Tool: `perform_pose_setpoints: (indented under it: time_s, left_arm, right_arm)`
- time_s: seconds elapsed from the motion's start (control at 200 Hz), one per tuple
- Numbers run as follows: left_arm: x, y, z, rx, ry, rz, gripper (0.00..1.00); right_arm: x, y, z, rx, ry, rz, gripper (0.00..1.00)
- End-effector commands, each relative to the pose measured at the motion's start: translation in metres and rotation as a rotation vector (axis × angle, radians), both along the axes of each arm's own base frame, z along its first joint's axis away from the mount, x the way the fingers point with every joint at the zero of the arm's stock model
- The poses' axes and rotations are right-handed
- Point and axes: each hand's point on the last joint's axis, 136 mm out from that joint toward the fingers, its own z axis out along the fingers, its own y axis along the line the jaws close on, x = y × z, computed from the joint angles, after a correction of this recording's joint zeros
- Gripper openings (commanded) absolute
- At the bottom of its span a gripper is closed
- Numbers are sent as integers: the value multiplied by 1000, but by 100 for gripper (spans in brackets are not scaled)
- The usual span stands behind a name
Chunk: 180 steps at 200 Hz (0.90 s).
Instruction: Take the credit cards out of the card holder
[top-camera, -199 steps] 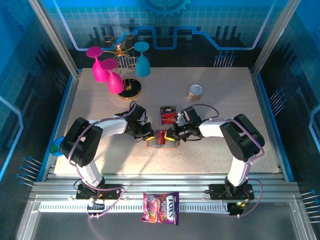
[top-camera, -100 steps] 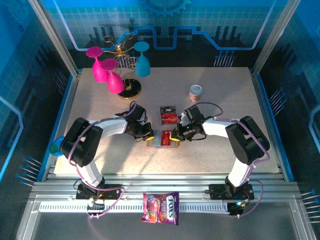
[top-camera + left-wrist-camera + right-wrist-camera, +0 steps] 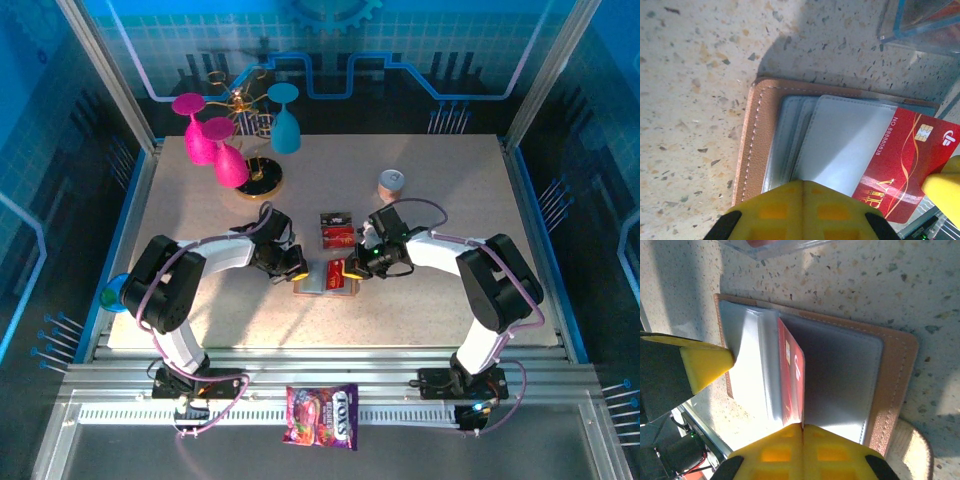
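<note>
The tan-brown card holder [image 3: 322, 284] lies open on the table, its grey-blue pockets [image 3: 840, 140] facing up. A red credit card [image 3: 905, 160] sticks partway out of a pocket toward the right. My right gripper [image 3: 802, 426] is shut on that card's edge [image 3: 790, 375], and it sits at the holder's right side [image 3: 352, 266]. My left gripper [image 3: 802, 184] is shut, with its tip pressing on the pocket sleeves at the holder's left side [image 3: 297, 268]. Two more cards, red and dark [image 3: 337, 230], sit in a clear box just behind the holder.
A gold rack with pink and blue glasses [image 3: 240, 140] stands at the back left. A small tin [image 3: 391, 182] sits behind my right arm. A colourful candy packet [image 3: 322, 415] lies on the front rail. The clear box's edge [image 3: 920, 27] is close to the holder.
My right gripper has shifted to the right with the red card, which now shows further out of the pocket. The left gripper has stayed pressed on the holder.
</note>
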Motion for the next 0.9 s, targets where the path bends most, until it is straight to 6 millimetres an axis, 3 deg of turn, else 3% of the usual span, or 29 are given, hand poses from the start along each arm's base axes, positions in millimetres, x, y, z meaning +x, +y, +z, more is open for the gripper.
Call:
perform_pose_setpoints:
  time_s: [0.0,0.205,0.47,0.67,0.895]
  left_arm:
    - [-7,5,-9,29,43,-16,6]
    - [-5,5,-8,29,39,-14,6]
    - [-4,5,-7,27,33,-18,7]
    - [-3,4,-3,24,23,-17,7]
    - [2,6,14,20,-27,-3,8]
  right_arm:
    - [1,1,3,-1,5,7,9]
    - [2,14,6,65,22,-2,16]
    - [1,18,3,67,29,-1,16]
    - [2,15,8,49,10,4,10]
    - [4,7,29,3,-51,45,6]
